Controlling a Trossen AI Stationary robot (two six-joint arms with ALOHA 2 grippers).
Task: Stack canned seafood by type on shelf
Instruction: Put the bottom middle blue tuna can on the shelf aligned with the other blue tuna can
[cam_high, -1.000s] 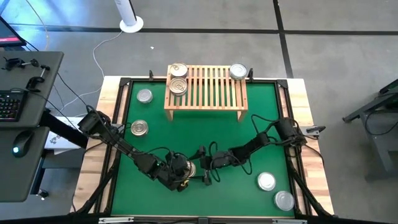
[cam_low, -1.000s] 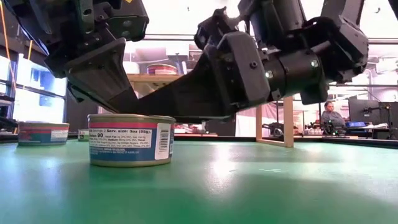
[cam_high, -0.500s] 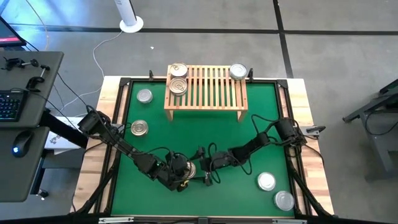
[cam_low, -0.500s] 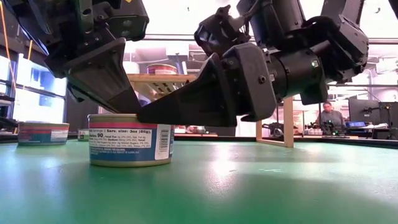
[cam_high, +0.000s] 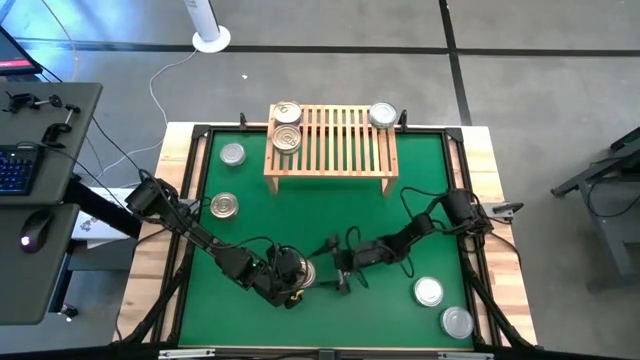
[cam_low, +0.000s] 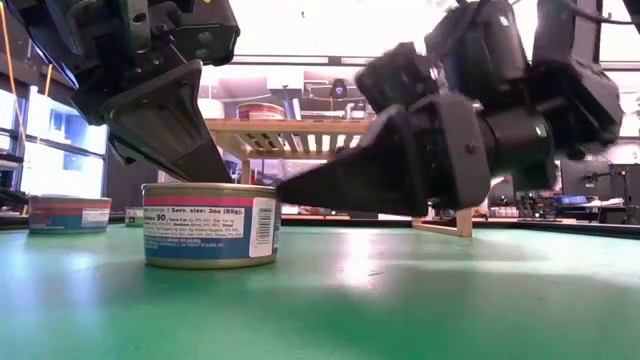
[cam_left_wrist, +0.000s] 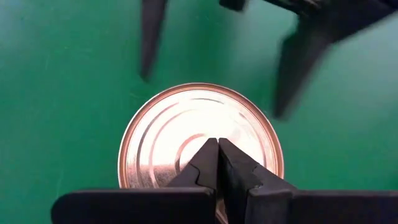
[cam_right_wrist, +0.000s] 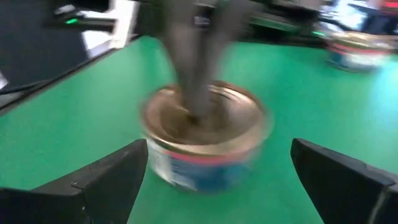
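Tins, shelf and two grippers on a green mat (cam_high: 320, 215).

Left of the shelf (cam_high: 332, 150): one silver tin (cam_high: 232, 154) near its left end, one gold tin (cam_high: 224, 206) nearer the front. On the shelf: two gold tins (cam_high: 286, 127) at the left end, one silver tin (cam_high: 382, 115) at the right end. Well in front of the shelf: a gold-topped tin (cam_low: 210, 224) under the left gripper (cam_left_wrist: 217, 152), whose fingers are clenched together, tips over the lid's centre. Just right of that tin: right gripper (cam_high: 338, 264), fingers spread wide, grasping nothing. Front right of the shelf: two silver tins (cam_high: 441, 306).
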